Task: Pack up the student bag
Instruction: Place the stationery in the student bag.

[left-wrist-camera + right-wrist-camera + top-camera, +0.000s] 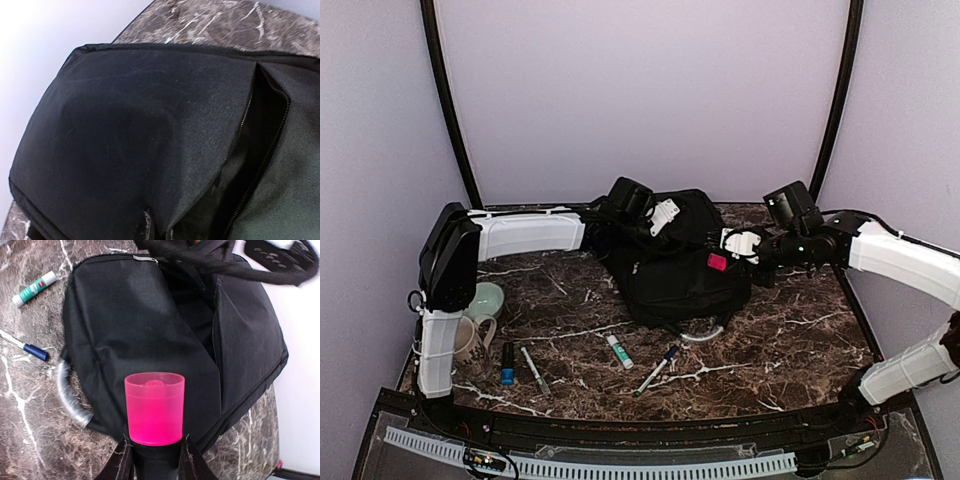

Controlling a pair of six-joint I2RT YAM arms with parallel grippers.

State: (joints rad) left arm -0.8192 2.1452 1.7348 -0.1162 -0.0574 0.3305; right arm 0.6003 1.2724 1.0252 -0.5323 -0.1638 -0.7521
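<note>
From above, one student bag (675, 270) is seen lying on the marble bench (790, 340), towards its far middle, between the two arms. The left fingers (663, 215) are set on the bag's far upper side. The right fingers (738, 243) are held at its right edge, and one pink-capped stick (717, 262) is gripped in them. On the near part of the bench, apart from the bag, two cups are counted at the left: a pale green cup (488, 298) and a patterned mug (470, 342). Beside them are laid one short black-and-blue stick (507, 363), one white marker (535, 370), one glue stick (619, 351) and one blue-capped pen (658, 370).

In the left wrist view, the left fingers are shown clenched on a fold of the bag's black fabric, beside one open zipper (270, 155).

In the right wrist view, the right fingers are seen closed partway around the black body of the stick, with its pink cap held over the bag. The glue stick and the pen are seen on the bench in front of the bag
</note>
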